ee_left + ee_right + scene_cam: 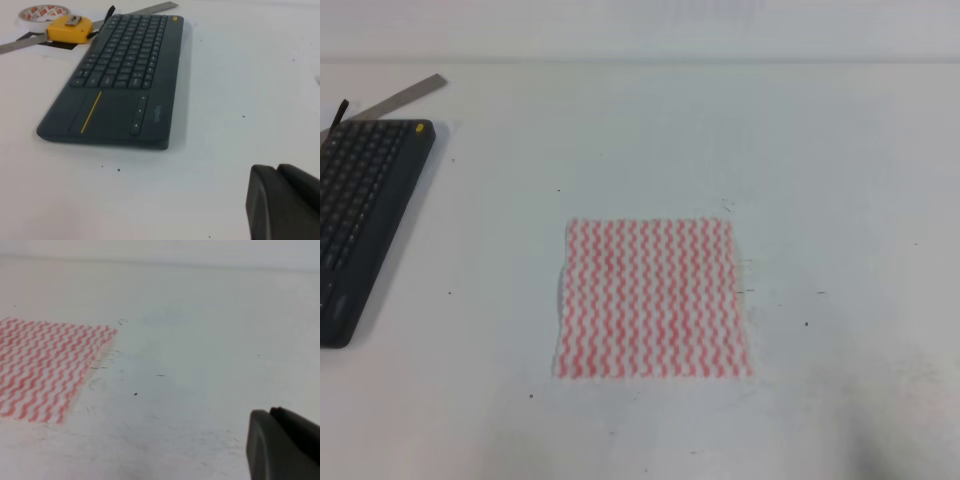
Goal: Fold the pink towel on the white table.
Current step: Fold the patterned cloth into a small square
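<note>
Pink towel point(653, 300) flat, unfolded, mid white table point(840, 150), nearer front edge. Keyboard point(360, 220) at left edge, clear of fold. Left gripper point(282, 202), right gripper point(282, 445) barely visible; jaw state unclear, probably empty.

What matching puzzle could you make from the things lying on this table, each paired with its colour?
Things:
1. towel
2. keyboard
3. tape measure
4. table

Colours:
A. dark grey
B. plain white
C. white with pink wavy stripes
D. yellow

Pairs: 1-C, 2-A, 3-D, 4-B
</note>
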Robot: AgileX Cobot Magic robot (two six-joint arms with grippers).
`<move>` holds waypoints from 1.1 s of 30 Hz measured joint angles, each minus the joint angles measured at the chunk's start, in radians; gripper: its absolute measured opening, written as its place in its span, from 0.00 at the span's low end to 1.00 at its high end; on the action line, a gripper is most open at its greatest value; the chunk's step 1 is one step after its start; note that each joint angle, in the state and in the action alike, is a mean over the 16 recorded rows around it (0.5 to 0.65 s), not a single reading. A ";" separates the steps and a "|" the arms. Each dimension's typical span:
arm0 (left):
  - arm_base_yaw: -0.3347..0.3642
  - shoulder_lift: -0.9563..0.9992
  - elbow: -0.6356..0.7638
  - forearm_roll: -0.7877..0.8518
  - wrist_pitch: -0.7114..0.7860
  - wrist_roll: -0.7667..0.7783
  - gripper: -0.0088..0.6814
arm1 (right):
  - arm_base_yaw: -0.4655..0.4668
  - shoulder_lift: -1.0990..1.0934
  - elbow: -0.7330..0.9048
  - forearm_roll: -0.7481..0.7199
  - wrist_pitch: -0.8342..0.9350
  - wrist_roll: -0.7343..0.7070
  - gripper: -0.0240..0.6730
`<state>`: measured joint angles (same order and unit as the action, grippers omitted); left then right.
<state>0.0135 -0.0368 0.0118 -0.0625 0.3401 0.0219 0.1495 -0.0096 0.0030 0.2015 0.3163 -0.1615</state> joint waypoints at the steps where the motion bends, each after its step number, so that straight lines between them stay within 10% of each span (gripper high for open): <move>1: 0.000 0.002 -0.001 0.002 0.001 0.000 0.01 | 0.000 0.000 0.000 0.000 -0.001 0.000 0.01; 12: 0.000 0.008 -0.002 -0.050 -0.048 -0.008 0.01 | 0.000 0.003 -0.004 0.077 -0.019 0.000 0.01; 33: 0.000 0.011 -0.002 -0.457 -0.318 -0.044 0.01 | 0.000 0.002 -0.002 0.691 -0.300 -0.002 0.01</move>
<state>0.0138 -0.0255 0.0098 -0.5192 0.0225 -0.0221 0.1494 -0.0079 0.0013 0.8927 0.0164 -0.1631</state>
